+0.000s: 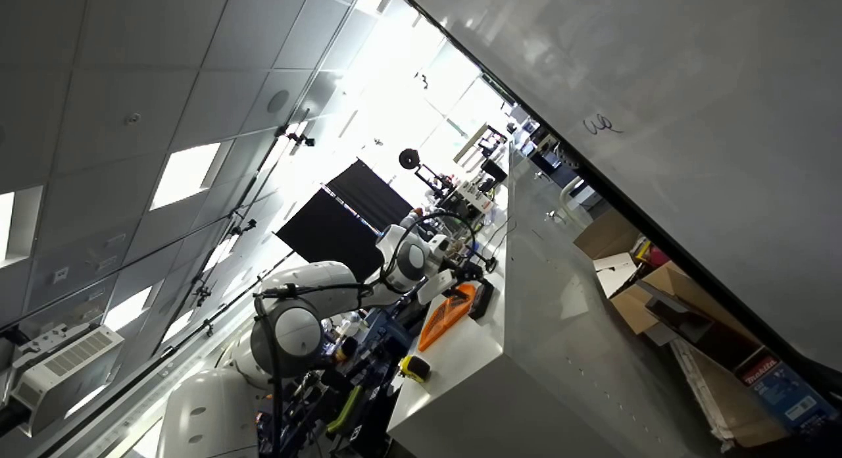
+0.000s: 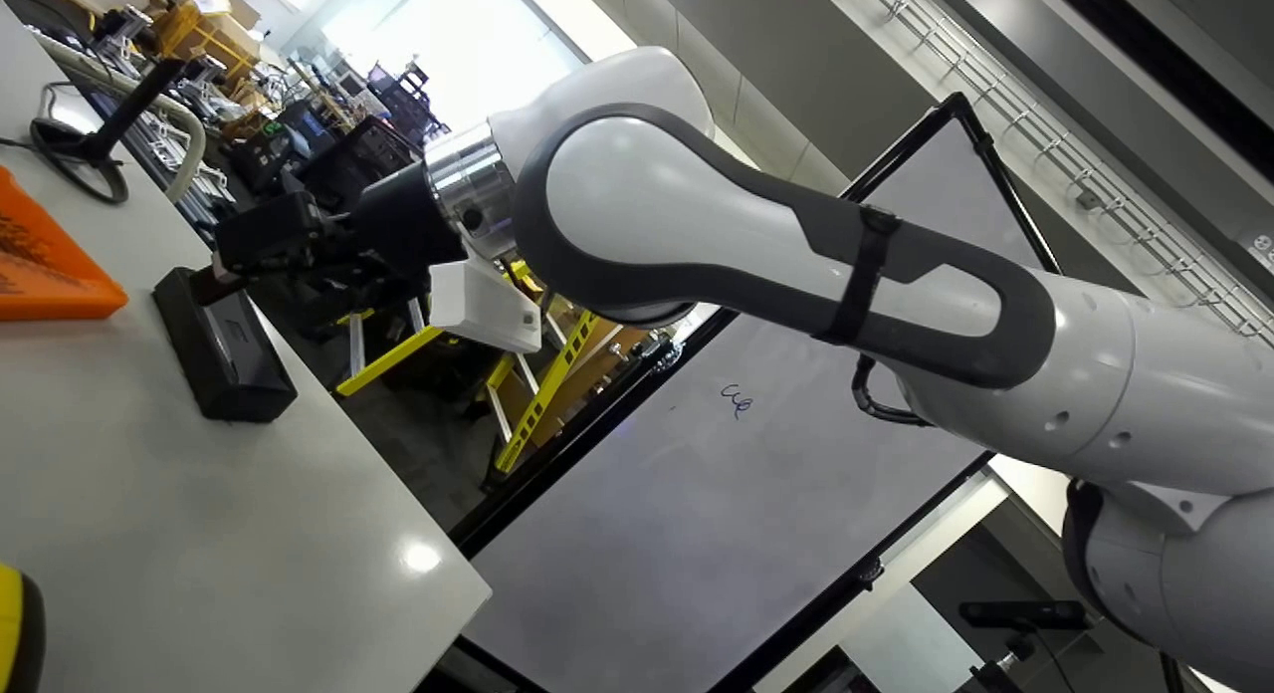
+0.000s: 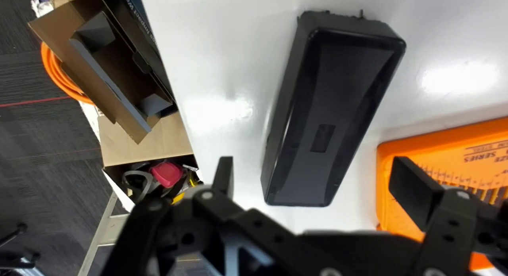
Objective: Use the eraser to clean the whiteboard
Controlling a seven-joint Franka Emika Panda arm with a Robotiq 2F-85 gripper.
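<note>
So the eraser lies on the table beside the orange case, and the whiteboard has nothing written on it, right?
Not quite: the whiteboard does carry a dark scribble, shown in both exterior views. The eraser does lie on the table beside the orange case.

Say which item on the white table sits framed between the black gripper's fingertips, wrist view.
The long black rectangular eraser; the flat orange plastic case lies mostly right of that gap.

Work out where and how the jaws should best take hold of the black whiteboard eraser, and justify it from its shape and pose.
Probably grip the black whiteboard eraser at mid-length, across its two long sides, coming straight down: it is long and narrow, lying flat on the white tabletop with its top uncovered. Mind the orange case near one long side.
</note>
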